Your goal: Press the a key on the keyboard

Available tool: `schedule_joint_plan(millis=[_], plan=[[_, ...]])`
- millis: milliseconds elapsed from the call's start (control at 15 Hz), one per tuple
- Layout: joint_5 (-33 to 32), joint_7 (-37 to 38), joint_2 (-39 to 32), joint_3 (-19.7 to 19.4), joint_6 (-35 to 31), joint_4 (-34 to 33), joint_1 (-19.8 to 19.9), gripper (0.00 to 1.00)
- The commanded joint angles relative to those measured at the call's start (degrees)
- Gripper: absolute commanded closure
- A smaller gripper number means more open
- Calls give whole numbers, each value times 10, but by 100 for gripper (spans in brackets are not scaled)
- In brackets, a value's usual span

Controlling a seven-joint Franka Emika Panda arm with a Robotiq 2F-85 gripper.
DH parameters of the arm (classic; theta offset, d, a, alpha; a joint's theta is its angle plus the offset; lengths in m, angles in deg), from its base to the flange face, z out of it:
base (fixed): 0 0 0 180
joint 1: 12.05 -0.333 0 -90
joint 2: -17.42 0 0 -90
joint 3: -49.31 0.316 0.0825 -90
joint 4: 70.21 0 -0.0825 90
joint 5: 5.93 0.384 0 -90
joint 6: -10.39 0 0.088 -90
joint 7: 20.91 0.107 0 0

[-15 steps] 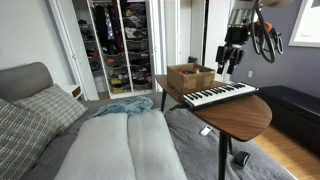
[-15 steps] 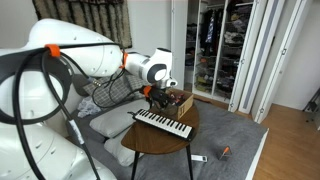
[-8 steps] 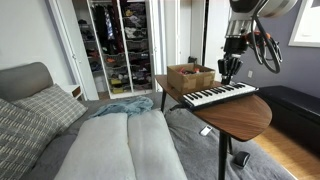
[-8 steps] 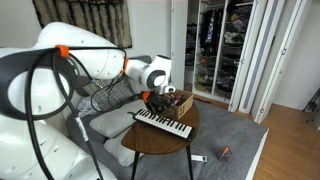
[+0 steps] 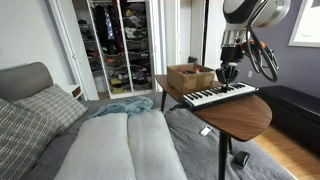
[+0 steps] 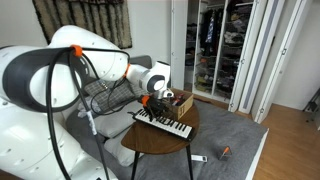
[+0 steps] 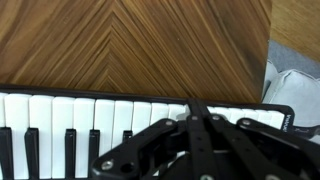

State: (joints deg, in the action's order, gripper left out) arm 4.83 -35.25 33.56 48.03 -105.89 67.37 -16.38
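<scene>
The keyboard [image 5: 220,95] is a slim piano keyboard lying on the round wooden table [image 5: 243,117], seen in both exterior views [image 6: 165,123]. My gripper [image 5: 227,77] hangs just above its keys near the far end, next to the brown box. In the wrist view the row of white keys [image 7: 60,112] with short black keys runs across the frame, and the gripper [image 7: 197,108] has its fingers pressed together, tip over the white keys. Nothing is held. Whether the tip touches a key I cannot tell.
A brown box [image 5: 190,77] stands on the table behind the keyboard, close to the gripper [image 6: 150,103]. A bed [image 5: 110,145] lies beside the table, an open closet [image 5: 118,45] behind. Small items [image 6: 224,152] lie on the floor.
The gripper's fingers have closed from open to fully together. The arm has shifted and lowered toward the keyboard's keys.
</scene>
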Motion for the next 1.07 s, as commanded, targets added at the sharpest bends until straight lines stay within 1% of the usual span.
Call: schedule_joint_plan(millis=[0, 333, 533, 1000], plan=[[6, -5, -16, 4, -18, 3, -1, 100], [6, 6, -34, 7, -71, 4, 1, 100], [0, 10, -42, 8, -90, 5, 2, 100], [-1, 14, -50, 8, -94, 4, 3, 100]])
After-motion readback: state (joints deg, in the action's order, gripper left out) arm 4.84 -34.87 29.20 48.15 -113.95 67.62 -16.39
